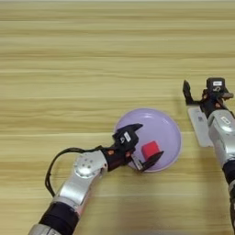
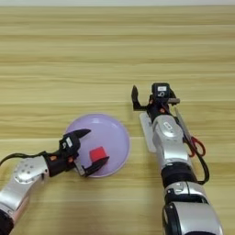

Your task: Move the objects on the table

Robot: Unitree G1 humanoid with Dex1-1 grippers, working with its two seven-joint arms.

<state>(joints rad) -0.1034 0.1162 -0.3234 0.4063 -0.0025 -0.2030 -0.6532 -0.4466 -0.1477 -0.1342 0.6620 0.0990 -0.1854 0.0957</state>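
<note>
The table (image 1: 92,55) fills the whole view, light wood with grain stripes running side to side. On it, toward five o'clock of centre in the left eye view, sits the lilac plate (image 1: 161,124), round and shallow. The left arm reaches up from seven o'clock, and the left gripper (image 1: 146,143) sits over the plate's near-left part, its two black fingers spread wide. And there's the red block (image 1: 150,149), lying on the plate right between those fingers, toward the lower one; contact can't be made out, so nothing is gripped.

Over at three o'clock, the right gripper (image 2: 153,102) hangs above the bare wood, clear of the plate. One black finger stands out to its left, but how far the fingers are parted I cannot tell. A flat white piece (image 2: 147,131) lies on the table beside that arm. The scissors (image 2: 192,137) rest just to the arm's right, blades pointing to twelve, red handles toward six.
</note>
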